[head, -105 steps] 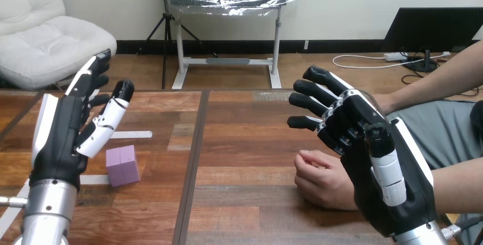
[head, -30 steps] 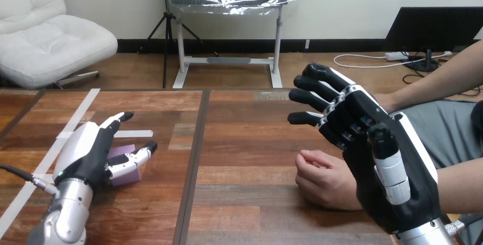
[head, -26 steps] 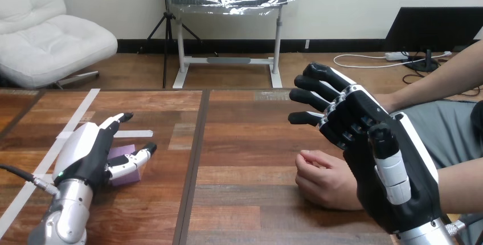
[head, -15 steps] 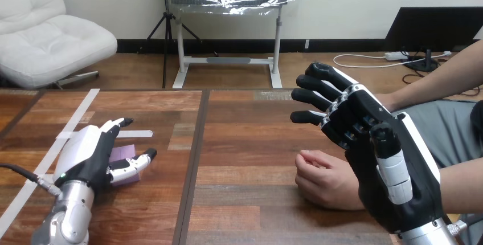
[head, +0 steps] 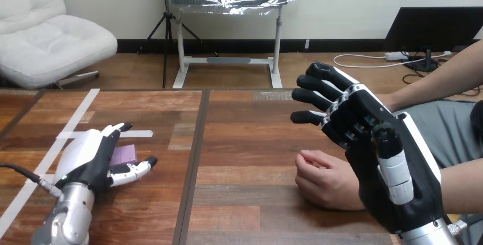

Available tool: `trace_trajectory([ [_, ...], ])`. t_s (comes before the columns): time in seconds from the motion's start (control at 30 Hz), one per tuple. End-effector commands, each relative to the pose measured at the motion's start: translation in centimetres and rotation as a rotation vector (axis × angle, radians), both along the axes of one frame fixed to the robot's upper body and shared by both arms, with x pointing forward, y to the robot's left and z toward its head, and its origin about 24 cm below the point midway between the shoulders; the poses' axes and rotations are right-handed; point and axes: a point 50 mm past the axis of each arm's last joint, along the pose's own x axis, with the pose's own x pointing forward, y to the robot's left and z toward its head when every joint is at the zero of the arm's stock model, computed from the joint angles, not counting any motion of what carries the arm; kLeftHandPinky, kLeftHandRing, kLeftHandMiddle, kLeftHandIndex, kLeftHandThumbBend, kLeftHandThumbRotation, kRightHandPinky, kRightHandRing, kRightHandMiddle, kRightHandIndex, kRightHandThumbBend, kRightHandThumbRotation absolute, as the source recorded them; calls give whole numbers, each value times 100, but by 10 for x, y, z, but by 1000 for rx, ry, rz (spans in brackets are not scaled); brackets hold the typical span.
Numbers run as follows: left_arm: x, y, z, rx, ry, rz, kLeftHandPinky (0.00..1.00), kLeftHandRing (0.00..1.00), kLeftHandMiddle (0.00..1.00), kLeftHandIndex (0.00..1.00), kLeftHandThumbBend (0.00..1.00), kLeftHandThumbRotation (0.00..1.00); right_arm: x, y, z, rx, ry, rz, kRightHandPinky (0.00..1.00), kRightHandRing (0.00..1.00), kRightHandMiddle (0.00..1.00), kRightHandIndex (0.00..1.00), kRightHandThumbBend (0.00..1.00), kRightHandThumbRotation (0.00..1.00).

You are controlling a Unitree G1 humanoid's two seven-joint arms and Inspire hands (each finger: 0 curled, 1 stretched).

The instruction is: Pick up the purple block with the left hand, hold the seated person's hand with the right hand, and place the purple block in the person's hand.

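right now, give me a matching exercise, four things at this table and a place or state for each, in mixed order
Things:
1 purple block
2 left hand
3 right hand
4 person's hand

States:
a raised above the table, fingers spread
b resting on the table, loosely curled
c low over the table, at the block
d partly hidden behind a hand

Pairs: 1-d, 2-c, 3-a, 4-b

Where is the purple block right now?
In the head view, the purple block sits on the left side of the table, partly under the robot's left hand.
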Motion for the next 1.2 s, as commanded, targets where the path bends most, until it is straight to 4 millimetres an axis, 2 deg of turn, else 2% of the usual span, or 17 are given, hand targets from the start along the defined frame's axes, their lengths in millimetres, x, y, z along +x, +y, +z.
trace_trajectory([
  [0.0,20,3,29,48,-87,-21,100,95,94,89,65,38,6,2,14,16,-91,1,72,82,84,84,83,80],
  [0.2,20,4,30,57,-79,-25,99,92,91,88,68,34,6,2,14,17,-89,3,72,82,84,84,83,80],
  [0.5,22,4,31,68,-63,-10,92,85,83,84,72,27,5,2,14,21,-88,6,72,82,83,84,84,80],
  [0.77,24,4,32,77,-33,11,86,81,81,80,74,23,6,2,14,26,-87,9,72,82,83,84,84,79],
  [0.97,26,3,32,97,-10,28,77,78,79,76,74,16,6,1,14,23,-92,9,72,82,83,84,83,79],
  [1.17,27,2,32,96,-9,35,66,73,75,71,73,4,6,1,14,21,-90,10,72,82,83,84,84,79],
])
